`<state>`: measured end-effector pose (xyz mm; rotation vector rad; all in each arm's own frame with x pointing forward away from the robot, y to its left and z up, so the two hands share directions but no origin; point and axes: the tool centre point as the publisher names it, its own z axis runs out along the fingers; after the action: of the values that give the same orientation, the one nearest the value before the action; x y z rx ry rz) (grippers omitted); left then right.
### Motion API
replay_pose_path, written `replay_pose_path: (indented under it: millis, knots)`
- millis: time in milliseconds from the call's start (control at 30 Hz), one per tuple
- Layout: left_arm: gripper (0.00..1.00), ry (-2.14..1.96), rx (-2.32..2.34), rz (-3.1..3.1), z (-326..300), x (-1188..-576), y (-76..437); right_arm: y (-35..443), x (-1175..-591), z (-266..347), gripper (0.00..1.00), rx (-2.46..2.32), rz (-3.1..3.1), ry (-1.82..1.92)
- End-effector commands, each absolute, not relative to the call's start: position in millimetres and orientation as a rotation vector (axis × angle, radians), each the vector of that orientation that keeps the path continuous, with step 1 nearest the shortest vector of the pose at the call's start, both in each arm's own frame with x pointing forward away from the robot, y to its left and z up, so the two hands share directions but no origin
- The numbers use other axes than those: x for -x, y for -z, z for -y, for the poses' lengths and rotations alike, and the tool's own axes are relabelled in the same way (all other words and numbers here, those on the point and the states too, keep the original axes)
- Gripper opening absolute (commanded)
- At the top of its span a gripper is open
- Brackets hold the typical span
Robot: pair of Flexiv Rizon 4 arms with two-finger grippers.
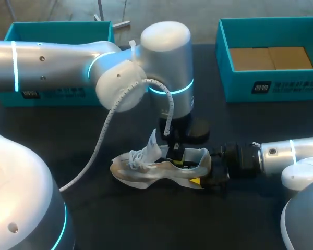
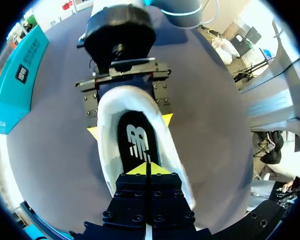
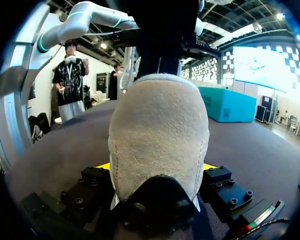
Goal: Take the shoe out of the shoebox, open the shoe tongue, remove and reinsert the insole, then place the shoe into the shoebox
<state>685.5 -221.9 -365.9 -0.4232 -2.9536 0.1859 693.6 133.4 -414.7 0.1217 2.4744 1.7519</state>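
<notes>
The left gripper (image 2: 146, 169) has its yellow tips pressed together, at the shoe's opening, by the insole (image 2: 136, 131); whether they nip it I cannot tell. Just ahead, the right gripper (image 3: 157, 167) clasps the shoe's heel from both sides. The shoe rests on the dark table (image 1: 261, 125), and an open teal shoebox (image 1: 271, 86) stands well apart from both grippers.

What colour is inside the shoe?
The insole is black with white print; clearest in left wrist view.
</notes>
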Motion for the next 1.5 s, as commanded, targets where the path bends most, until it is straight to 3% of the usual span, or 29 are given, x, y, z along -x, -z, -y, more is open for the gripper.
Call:
replay_pose_path:
  millis: [33,1033,1067,1100,1500]
  knots:
    - [0.00,-0.161,0.416,2.937,228,-689,381,415,-694,-135,0.00,-0.122,-2.480,-1.745]
    - [0.00,-0.151,0.399,2.868,186,-662,413,415,-694,-135,0.00,-0.122,-2.480,-1.745]
    - [0.02,-0.140,0.395,2.883,186,-662,415,415,-694,-135,0.00,-0.122,-2.480,-1.745]
    - [0.14,-0.134,0.395,2.893,187,-662,417,415,-694,-135,0.00,-0.122,-2.480,-1.745]
    - [0.19,-0.120,0.367,3.015,191,-673,425,415,-694,-135,0.00,-0.122,-2.480,-1.745]
